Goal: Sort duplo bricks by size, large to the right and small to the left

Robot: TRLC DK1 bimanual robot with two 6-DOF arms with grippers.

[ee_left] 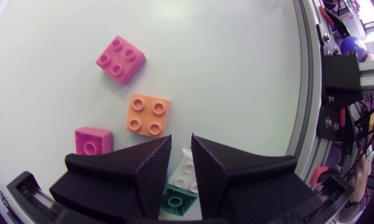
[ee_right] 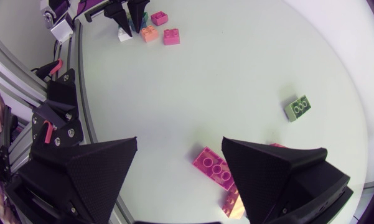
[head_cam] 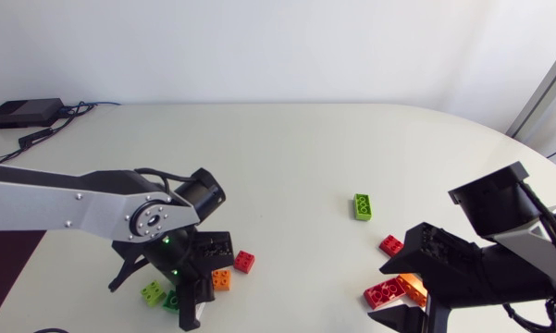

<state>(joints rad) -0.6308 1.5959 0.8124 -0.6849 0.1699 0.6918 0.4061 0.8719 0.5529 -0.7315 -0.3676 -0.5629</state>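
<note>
1. The left pincer (ee_left: 181, 149) hangs over the small-brick cluster at about 7 o'clock on the tabletop (head_cam: 287, 157). The white brick (ee_left: 185, 177) sits right at its tip, against a dark green brick (ee_left: 176, 200). The pincer does not grip the white brick but merely stands over it.
2. The right pincer (ee_right: 180, 142) is spread wide and holds nothing. The large red brick (ee_right: 215, 168) lies flat on the tabletop between its fingers, touched by neither, with an orange long brick (ee_right: 233, 202) just beside it.
3. Risk on the left: the bricks are packed tight. A descent or lift there could drag the dark green brick along or shove the orange small brick (ee_left: 149, 114) out of the group.
4. Risk on the right: closing on the large red brick may catch the orange long brick too, since the two touch or nearly touch.
5. The white brick shows clearly only in the wrist views; in the head view the left arm covers most of it.
6. Only the head view lays out the whole sort. The long green brick (head_cam: 362, 206) lies alone at 4 o'clock from the centre, and a small red brick (head_cam: 391, 245), probably misplaced, lies near the large pile.
</note>
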